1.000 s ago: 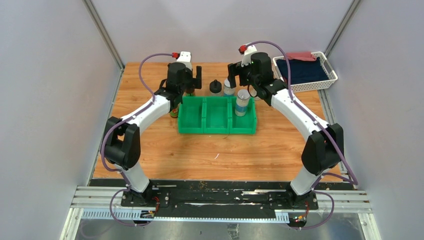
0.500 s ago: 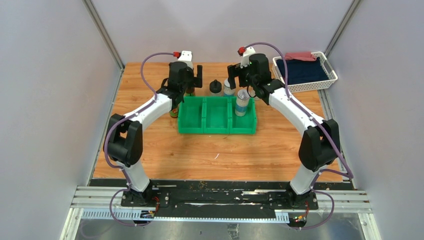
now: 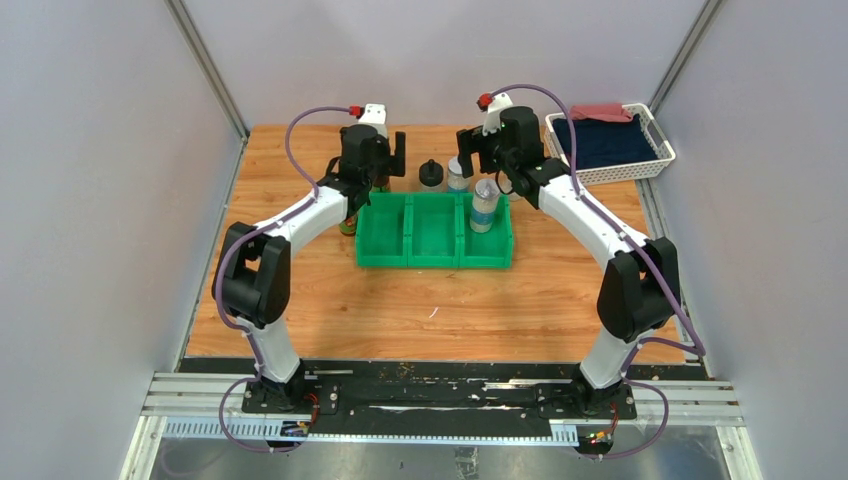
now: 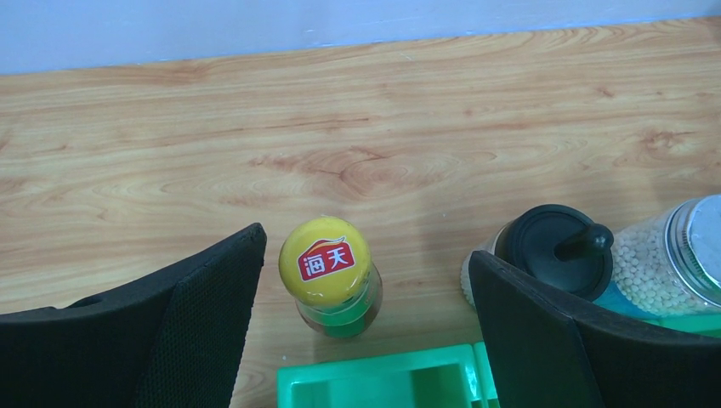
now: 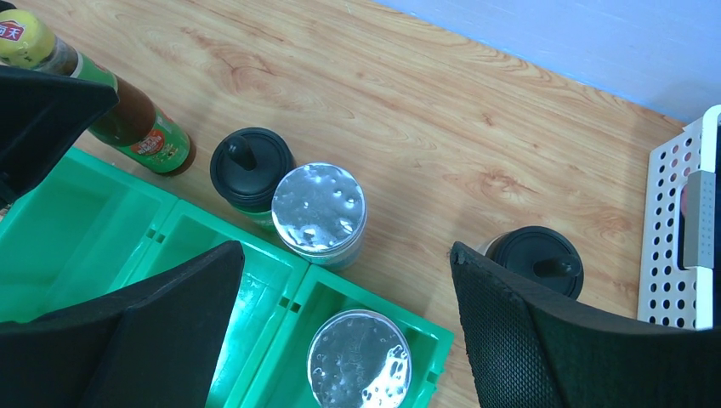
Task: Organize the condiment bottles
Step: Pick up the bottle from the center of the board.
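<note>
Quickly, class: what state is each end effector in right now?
Left end effector: open, holding nothing.
Right end effector: open, holding nothing.

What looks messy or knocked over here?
Nothing is spilled or knocked over; everything stands upright. Only one silver-lidded shaker sits in the green bin, in its right-end compartment. The yellow-capped bottle, a black-knobbed jar and the second shaker stand on the table outside it.

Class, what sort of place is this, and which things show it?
Probably a robotics lab test cell: a left arm and right arm bolted at the edge of a wooden table, plain grey panels around it, and a green bin set out.
</note>
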`<state>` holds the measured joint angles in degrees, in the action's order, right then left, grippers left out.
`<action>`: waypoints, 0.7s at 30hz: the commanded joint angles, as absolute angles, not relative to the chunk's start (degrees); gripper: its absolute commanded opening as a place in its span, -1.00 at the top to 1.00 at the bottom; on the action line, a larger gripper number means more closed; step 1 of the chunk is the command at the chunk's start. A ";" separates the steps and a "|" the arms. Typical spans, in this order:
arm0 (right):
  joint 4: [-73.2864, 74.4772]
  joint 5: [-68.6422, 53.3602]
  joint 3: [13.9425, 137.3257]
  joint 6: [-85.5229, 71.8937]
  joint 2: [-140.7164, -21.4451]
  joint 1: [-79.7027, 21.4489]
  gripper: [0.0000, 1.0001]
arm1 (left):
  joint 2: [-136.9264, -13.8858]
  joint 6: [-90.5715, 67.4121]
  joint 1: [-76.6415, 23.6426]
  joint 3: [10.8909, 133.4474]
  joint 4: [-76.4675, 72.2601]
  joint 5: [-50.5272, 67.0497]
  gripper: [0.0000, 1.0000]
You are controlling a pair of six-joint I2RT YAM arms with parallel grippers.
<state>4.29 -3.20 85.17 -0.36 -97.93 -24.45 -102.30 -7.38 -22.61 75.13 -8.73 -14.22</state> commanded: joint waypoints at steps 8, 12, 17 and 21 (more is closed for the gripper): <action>4.22 -3.25 86.47 1.40 -98.48 -23.55 -0.89 | -103.19 -6.90 -21.81 76.82 -11.19 -15.12 -0.87; 4.31 -3.34 86.40 1.36 -98.44 -23.55 -0.89 | -103.26 -7.03 -21.71 76.53 -11.47 -15.57 -0.83; 4.40 -3.29 86.30 1.40 -98.35 -23.55 -0.89 | -103.38 -7.25 -21.49 76.21 -11.85 -15.81 -0.78; 4.40 -3.21 86.21 1.49 -98.44 -23.55 -0.89 | -103.66 -7.55 -21.28 76.33 -11.96 -15.74 -0.72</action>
